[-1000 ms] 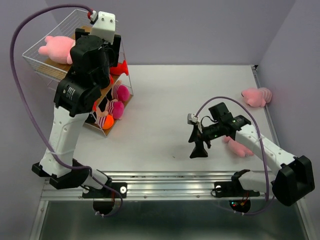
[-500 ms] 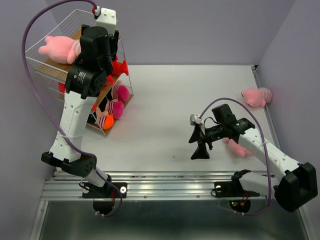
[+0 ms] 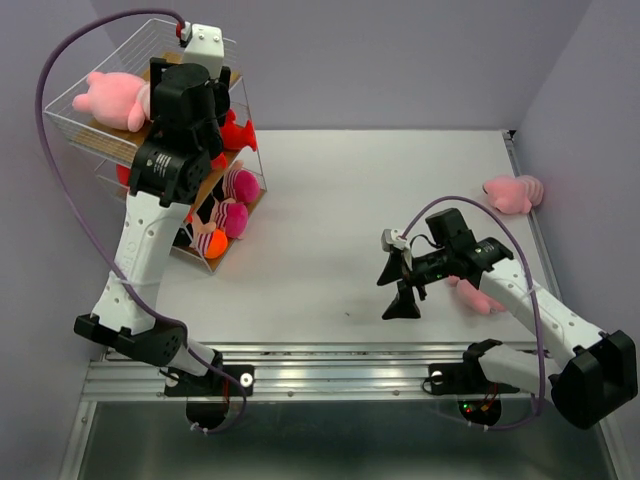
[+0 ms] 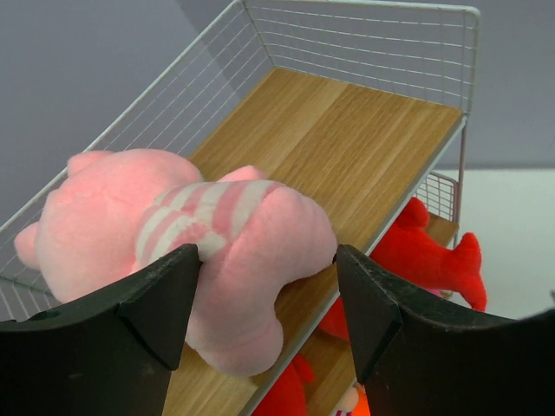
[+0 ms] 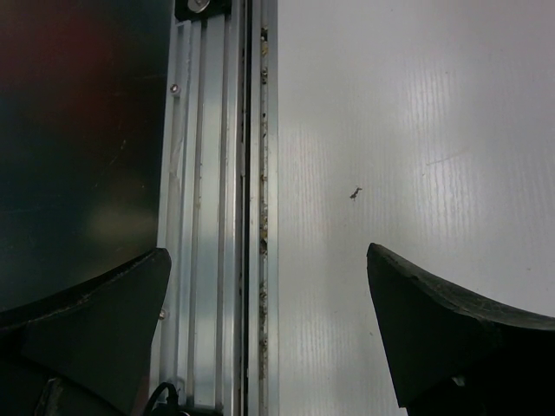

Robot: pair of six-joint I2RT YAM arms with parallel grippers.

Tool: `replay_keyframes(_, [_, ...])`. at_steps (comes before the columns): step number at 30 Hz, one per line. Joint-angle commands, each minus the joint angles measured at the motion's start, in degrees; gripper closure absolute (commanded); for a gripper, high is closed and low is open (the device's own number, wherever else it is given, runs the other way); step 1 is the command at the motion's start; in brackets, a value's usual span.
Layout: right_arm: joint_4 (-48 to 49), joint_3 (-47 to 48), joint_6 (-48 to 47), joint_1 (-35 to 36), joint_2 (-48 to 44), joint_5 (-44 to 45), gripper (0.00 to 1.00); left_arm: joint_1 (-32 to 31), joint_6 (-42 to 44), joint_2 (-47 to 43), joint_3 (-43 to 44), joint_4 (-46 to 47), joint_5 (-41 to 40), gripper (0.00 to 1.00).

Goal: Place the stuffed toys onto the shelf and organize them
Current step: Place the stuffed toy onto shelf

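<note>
The left claw [image 4: 266, 251] straddles a pink striped toy [image 4: 173, 234] lying on the top board of the shelf [image 4: 347, 130] at ten o'clock. Its jaws sit on either side, but I cannot tell whether they pinch it. The right claw [image 5: 267, 251], spread and empty, hangs over the table [image 3: 330, 200] at five o'clock, probably ready for the loose toy [image 3: 475, 293] beside it. A second loose toy [image 3: 513, 193] lies at three o'clock.

White table [image 3: 350, 190], bearing wire shelf [image 4: 347, 130], pink toy [image 3: 512, 192] near corner

Likely lab test cell: bare grey walls [image 3: 400, 60], aluminium rail [image 3: 330, 375].
</note>
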Motion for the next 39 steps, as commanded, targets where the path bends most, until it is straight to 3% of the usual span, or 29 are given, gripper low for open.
replay_keyframes(1, [1.1,0.0,-1.3,-0.3,-0.9,-2.1,0.0,0.4,4.9,-4.6,-5.8,8.2,-5.5,0.25])
replay_keyframes(9, [0.4,0.0,-2.0,-0.3,-0.8,-2.4,0.0,1.2,8.0,-5.3,-12.1,12.3,-6.9,0.31])
replay_keyframes(12, [0.4,0.0,-2.0,-0.3,-0.9,-2.5,0.0,1.4,7.8,-5.1,-12.2,12.3,-6.6,0.56])
replay_keyframes(13, [0.4,0.0,-2.1,-0.3,-0.9,-2.6,0.0,1.5,7.8,-5.0,-12.0,12.2,-6.7,0.73])
replay_keyframes(14, [0.3,0.1,-2.1,-0.3,-1.0,-2.6,0.0,1.5,7.7,-4.8,-11.9,12.0,-6.8,0.81])
replay_keyframes(20, [0.0,0.1,-2.4,-0.3,-1.1,-2.8,0.0,1.6,6.2,-5.2,-9.9,9.6,-5.8,1.0])
replay_keyframes(27, [0.1,0.0,-2.5,-0.3,-1.3,-2.4,0.0,1.6,-1.4,-8.7,-9.0,11.1,-0.7,1.0])
replay_keyframes(39, [0.0,-0.1,-2.6,-0.3,-0.6,-2.4,0.0,1.6,-22.0,-29.0,-34.9,40.1,-3.1,1.0])
